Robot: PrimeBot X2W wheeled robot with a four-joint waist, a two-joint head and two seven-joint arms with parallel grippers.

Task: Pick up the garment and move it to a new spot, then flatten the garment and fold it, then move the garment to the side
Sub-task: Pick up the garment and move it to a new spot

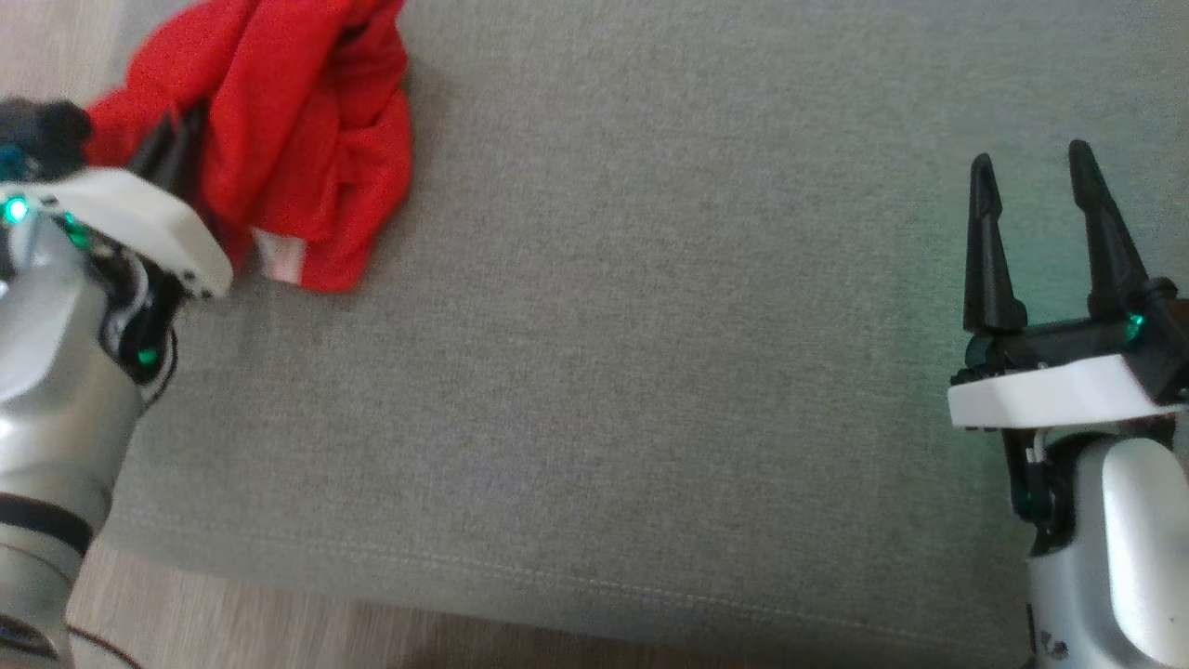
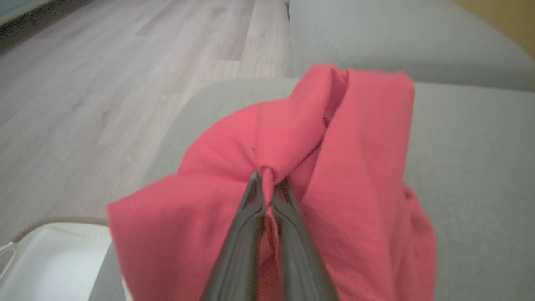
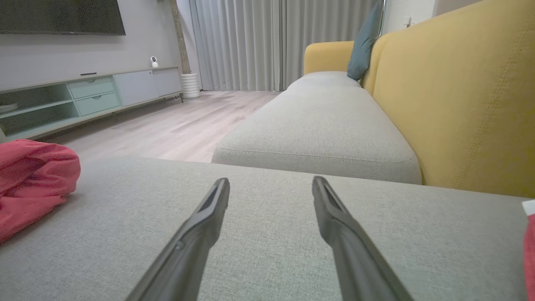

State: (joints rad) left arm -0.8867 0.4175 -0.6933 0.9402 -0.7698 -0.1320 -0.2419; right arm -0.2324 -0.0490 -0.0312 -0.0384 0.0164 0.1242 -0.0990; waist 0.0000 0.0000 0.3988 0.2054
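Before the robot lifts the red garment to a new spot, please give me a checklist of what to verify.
1. Left gripper shut on a fold of the red garment: ok.
2. Right gripper open, holding nothing: ok.
3. Bare grey cushion between the grippers for the new spot: ok.
4. Garment flat: not ok, bunched in a heap.
5. Pinch holds enough cloth to carry the heap: cannot tell.

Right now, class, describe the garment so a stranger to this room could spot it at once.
Start at the broad grey fabric sofa cushion. Toward its far left edge sits a crumpled red cloth garment, a fold pinched in the shut left gripper. Its bright red and bunched folds set it apart from the flat grey around it.
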